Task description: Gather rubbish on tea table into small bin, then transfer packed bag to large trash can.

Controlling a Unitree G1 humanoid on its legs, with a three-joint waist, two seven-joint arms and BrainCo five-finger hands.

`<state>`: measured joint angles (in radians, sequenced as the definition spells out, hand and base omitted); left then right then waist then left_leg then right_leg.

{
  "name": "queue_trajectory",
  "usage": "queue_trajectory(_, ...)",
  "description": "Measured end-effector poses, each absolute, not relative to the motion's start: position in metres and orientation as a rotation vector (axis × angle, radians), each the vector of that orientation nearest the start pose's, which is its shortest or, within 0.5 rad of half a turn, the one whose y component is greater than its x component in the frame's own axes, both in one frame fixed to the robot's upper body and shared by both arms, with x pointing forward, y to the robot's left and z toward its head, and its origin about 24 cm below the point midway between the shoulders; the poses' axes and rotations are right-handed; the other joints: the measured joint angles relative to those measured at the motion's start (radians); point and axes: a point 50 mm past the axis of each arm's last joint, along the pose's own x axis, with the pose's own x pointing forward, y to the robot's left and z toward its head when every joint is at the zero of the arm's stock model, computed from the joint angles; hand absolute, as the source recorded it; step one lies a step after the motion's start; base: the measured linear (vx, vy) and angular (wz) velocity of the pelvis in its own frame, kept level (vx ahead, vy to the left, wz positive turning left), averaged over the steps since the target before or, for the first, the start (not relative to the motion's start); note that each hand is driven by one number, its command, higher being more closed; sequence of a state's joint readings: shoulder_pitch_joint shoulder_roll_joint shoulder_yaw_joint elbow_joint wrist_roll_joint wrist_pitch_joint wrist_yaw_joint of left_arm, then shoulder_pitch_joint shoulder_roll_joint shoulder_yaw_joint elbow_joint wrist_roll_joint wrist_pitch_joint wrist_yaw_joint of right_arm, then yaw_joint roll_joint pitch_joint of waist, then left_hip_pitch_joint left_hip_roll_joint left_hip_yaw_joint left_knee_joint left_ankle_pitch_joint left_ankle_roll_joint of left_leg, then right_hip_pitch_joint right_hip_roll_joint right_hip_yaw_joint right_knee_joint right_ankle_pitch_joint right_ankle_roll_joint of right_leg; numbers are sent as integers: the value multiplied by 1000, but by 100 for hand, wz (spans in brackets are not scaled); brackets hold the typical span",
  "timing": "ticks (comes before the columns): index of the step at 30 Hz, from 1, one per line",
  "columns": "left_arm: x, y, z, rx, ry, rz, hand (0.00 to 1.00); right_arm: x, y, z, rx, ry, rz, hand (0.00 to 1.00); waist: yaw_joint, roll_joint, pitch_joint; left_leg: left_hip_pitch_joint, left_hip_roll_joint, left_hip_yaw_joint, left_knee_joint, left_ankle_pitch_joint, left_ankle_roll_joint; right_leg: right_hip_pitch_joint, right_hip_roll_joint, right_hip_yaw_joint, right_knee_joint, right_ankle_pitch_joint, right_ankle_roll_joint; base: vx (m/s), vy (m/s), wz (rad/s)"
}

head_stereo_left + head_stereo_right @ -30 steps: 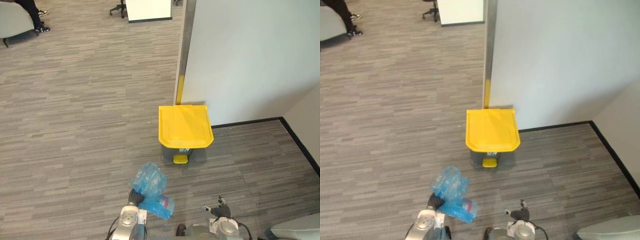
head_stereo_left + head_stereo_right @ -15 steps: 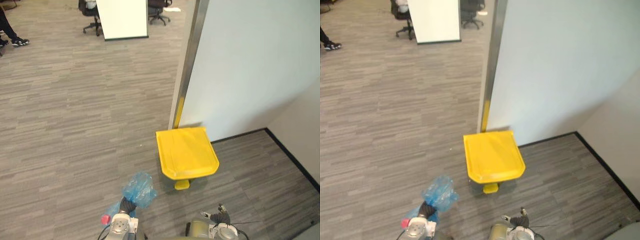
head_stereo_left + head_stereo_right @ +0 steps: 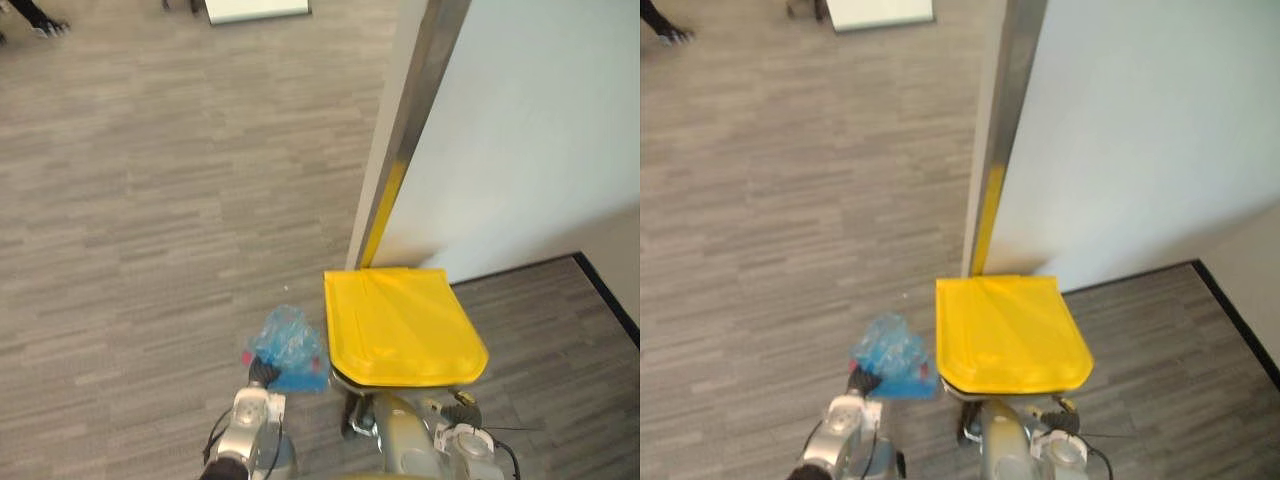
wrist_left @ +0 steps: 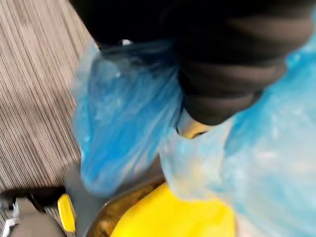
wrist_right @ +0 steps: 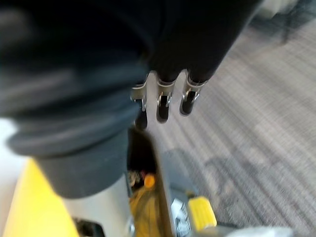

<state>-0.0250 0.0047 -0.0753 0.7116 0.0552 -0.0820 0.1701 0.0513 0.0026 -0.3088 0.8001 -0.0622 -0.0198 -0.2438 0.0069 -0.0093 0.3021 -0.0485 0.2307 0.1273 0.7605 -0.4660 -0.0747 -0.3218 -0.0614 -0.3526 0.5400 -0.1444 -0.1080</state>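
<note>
Blue bag (image 3: 288, 345) | gripped by left robot hand (image 3: 263, 373) | beside yellow-lidded can (image 3: 405, 325)

1. Soft, even light fills the room; the grey floor (image 3: 150, 200) reads bright, and its shadows are faint and soft-edged.
2. The pale wall (image 3: 540, 130) is smoothly lit, and the metal post (image 3: 415, 110) at its edge carries a soft lengthwise sheen.
3. The yellow lid (image 3: 405, 325) is the brightest surface, with dark shade tucked under its near rim.
4. Light passes through the blue bag (image 4: 123, 113), which glows beside the near-black cover of the left hand (image 4: 222, 64).
5. Small glints sit on the silver fingers of the right hand (image 5: 164, 98); its cover is lost in darkness.
</note>
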Motion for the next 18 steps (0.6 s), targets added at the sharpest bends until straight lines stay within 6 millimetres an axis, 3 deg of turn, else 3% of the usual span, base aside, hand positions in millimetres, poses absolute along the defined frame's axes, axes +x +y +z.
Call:
queue_trajectory(4,195,153,-102,151,617,88,100,146,-202,-129,3,835,-495,0,4,-7,-22,-43,17,4,-25,-8,13,-18,14,-22,-62,18,25,-84,-18,15)
queue_trajectory(9,193,153,-102,154,617,84,100,151,-198,-125,-7,806,-468,0,7,5,-28,-38,35,28,-73,-35,10,-31,35,-27,-86,45,14,-53,-40,-2)
queue_trajectory(11,192,151,-103,152,621,77,100,150,-198,-126,-8,811,-467,0,8,16,-40,-24,47,28,-76,-58,-7,-27,50,-26,-85,51,4,-58,-46,-14)
queue_trajectory(16,187,152,-105,152,636,80,100,142,-197,-129,-18,831,-463,0,27,7,-47,19,33,66,-78,-71,0,-22,51,3,-68,61,9,-104,-26,-26)
queue_trajectory(18,184,151,-107,156,644,76,100,139,-198,-129,-38,838,-457,0,29,-3,-54,31,22,82,-85,-59,-21,-25,43,17,-60,73,22,-143,-19,-30)
